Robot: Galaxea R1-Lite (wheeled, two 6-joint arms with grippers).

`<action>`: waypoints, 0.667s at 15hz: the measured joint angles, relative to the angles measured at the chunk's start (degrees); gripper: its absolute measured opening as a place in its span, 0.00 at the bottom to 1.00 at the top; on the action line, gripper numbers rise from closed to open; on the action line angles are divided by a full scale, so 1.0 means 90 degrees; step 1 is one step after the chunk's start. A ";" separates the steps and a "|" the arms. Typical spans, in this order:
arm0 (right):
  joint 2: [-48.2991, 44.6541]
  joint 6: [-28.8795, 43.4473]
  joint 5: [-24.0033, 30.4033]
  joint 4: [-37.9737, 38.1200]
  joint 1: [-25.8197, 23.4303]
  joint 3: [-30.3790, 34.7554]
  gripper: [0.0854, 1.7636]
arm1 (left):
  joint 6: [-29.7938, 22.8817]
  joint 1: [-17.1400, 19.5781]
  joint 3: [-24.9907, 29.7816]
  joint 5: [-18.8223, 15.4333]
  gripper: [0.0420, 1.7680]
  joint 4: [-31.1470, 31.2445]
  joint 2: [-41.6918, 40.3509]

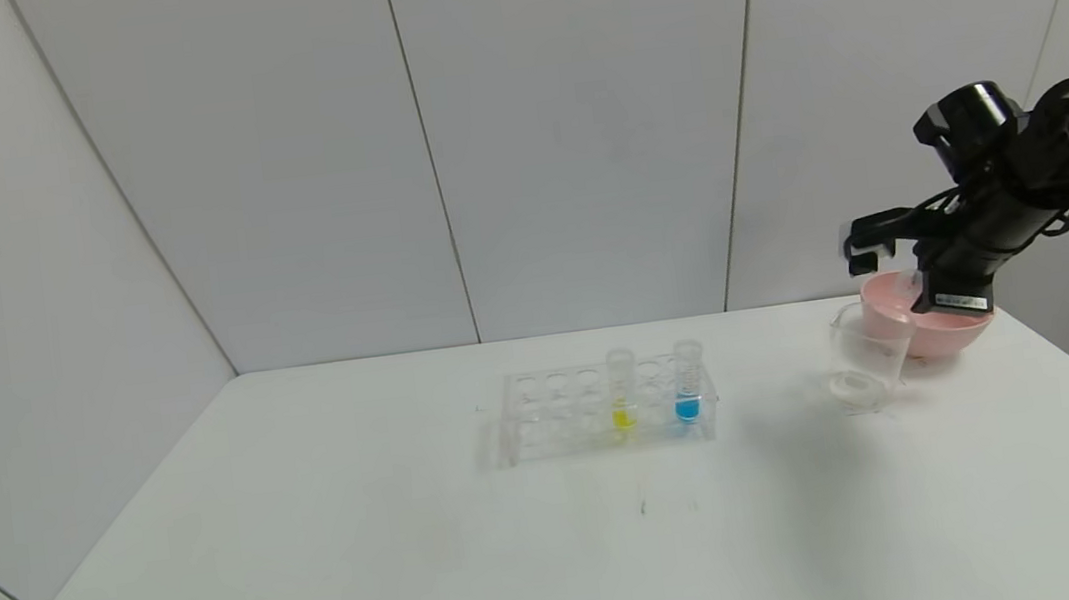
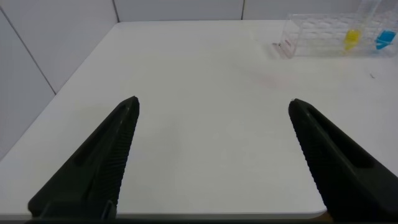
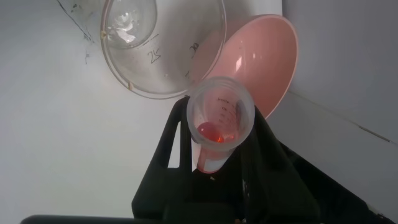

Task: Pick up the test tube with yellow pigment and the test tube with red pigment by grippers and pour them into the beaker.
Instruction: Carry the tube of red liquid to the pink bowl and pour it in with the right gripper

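Observation:
My right gripper [image 1: 928,287] is shut on the test tube with red pigment [image 3: 219,121], held above the table at the far right. In the right wrist view its open mouth faces the camera, with red pigment inside, and sits just beside the rim of the clear beaker [image 3: 161,43]. The beaker [image 1: 868,358] stands in front of a pink bowl. The test tube with yellow pigment [image 1: 622,393] stands upright in a clear rack [image 1: 548,417] at the table's middle. It also shows in the left wrist view [image 2: 352,38]. My left gripper [image 2: 214,102] is open and empty over bare table, far from the rack.
The pink bowl [image 1: 951,331] touches the beaker's far side and also shows in the right wrist view [image 3: 264,62]. A blue-tipped tube [image 1: 686,385] stands in the rack to the right of the yellow one. White walls close the table's back and left.

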 joint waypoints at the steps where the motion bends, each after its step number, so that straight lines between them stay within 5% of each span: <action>1: -0.0003 -0.0007 -0.0069 -0.0008 0.0000 0.0000 0.25 | 0.0003 0.0000 0.0000 0.0000 0.97 -0.0001 0.0000; 10: 0.0003 -0.0056 -0.0860 -0.0066 0.0260 -0.0003 0.25 | 0.0003 0.0000 0.0000 0.0000 0.97 -0.0001 0.0000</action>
